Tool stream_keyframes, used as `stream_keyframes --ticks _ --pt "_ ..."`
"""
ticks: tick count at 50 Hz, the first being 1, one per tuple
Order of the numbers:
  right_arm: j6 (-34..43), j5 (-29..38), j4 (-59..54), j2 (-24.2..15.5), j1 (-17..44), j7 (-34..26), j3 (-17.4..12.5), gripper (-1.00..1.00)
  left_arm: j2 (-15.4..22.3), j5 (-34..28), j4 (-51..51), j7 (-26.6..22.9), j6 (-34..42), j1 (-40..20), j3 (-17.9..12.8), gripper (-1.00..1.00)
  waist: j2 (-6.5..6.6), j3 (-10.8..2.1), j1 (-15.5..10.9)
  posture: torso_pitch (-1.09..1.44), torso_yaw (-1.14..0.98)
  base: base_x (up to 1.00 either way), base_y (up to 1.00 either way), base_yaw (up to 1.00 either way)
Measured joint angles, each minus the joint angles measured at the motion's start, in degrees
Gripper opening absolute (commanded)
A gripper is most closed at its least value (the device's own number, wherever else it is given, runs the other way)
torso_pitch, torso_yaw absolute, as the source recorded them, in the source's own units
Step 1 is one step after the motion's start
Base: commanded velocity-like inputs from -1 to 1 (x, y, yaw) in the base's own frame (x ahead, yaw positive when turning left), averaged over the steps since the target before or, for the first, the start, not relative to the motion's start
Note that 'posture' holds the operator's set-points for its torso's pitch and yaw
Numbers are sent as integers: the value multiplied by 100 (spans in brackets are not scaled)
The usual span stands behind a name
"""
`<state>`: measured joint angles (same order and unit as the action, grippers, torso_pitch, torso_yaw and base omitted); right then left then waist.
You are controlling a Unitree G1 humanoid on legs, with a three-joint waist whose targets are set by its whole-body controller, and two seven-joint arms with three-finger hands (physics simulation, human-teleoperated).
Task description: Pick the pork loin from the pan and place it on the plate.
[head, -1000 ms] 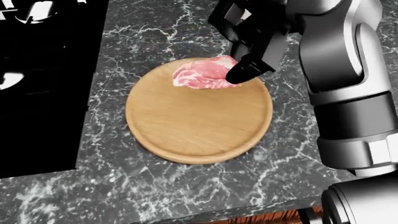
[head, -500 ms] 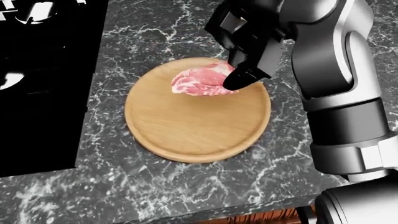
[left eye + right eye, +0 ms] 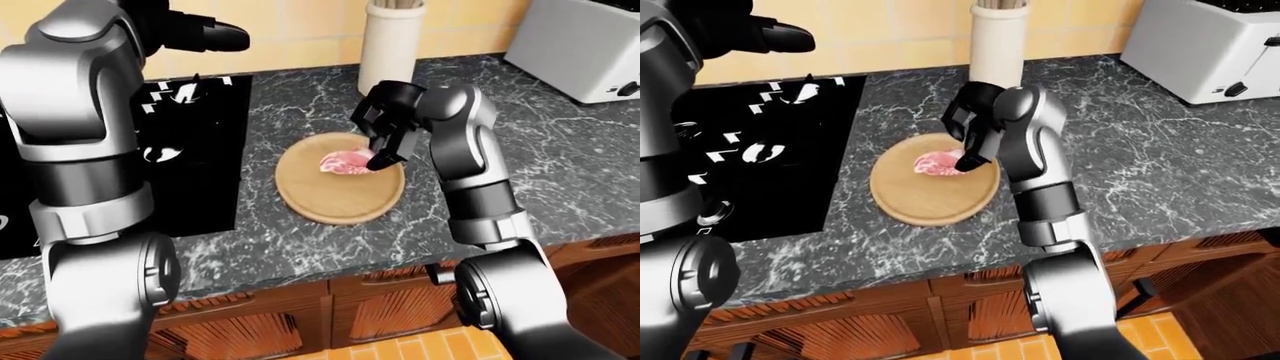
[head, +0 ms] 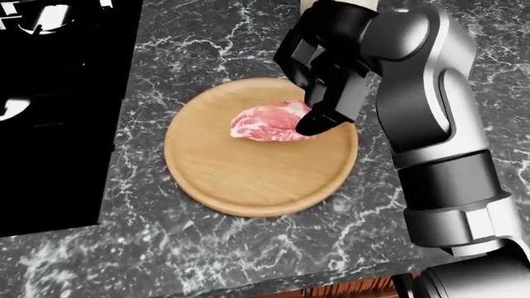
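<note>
A pink, marbled pork loin lies over the upper middle of the round wooden plate on the dark marble counter. My right hand comes down from the top right, its black fingers closed on the meat's right edge. I cannot tell whether the meat rests on the wood or hangs just above it. My left hand is raised high over the stove at the top left of the left-eye view, fingers stretched out and holding nothing. The pan cannot be made out against the black stove.
A black stove fills the left of the head view, with white glints on it. A cream canister stands above the plate by the wall, and a white toaster sits at the top right. The counter's edge runs below the plate.
My right hand has carried the pork loin from the plate's upper rim down toward its middle. The forearm has swung further in over the plate's right side.
</note>
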<state>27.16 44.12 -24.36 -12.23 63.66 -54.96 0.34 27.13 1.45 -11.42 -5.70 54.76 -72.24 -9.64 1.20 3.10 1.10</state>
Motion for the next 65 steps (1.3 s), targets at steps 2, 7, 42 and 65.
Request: stream_keyframes --ticks 2,7,42,65 --pt "-24 6 -7 23 -22 18 0 -100 8 0 20 -5 5 2 -2 100 3 -6 4 0 0 0 0 0" --pt "-97 -13 -237 53 38 66 -3 100 41 -2 -16 -19 1 -35 -18 100 12 -9 10 0 0 0 0 0" --pt "314 -524 -301 -362 739 524 -329 100 53 -16 47 -32 81 -99 -2 100 -23 27 -34 0 0 0 0 0" --pt "532 -1923 -444 -1038 1085 2131 -567 100 21 -36 163 -74 98 -71 25 100 -74 47 -65 0 0 0 0 0"
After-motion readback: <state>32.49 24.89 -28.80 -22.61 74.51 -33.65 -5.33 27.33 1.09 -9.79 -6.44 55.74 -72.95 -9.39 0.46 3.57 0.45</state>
